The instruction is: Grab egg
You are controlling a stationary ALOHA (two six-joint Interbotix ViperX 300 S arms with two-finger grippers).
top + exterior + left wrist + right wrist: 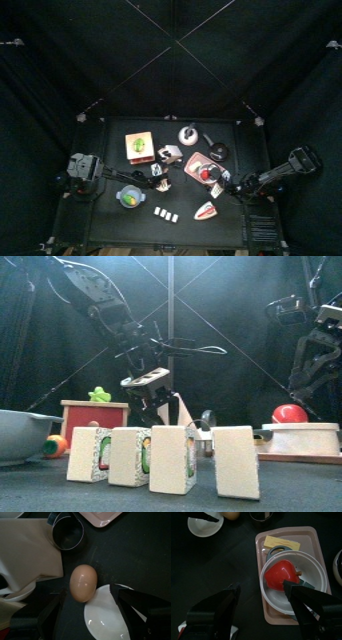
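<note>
Two containers show clearly in the right wrist view: a white bowl with a red round thing inside it, and a pale pink tray that carries this bowl together with a yellow piece. In the top view a small bowl with green content stands near the front left of the table. A small white dish lies just beside the egg, and a dark round cup stands farther off; I cannot tell what is in either of them.

The egg is an oval, tan-brown in the left wrist view. It lies on its side on the black table, near the middle. Its long axis runs along the line from the left claw toward the dark cup, so one end points at the claw.

The left claw is spread wide, with one jaw on each side of the egg and not touching it. The right claw is also spread and empty, above the pink tray.
</note>
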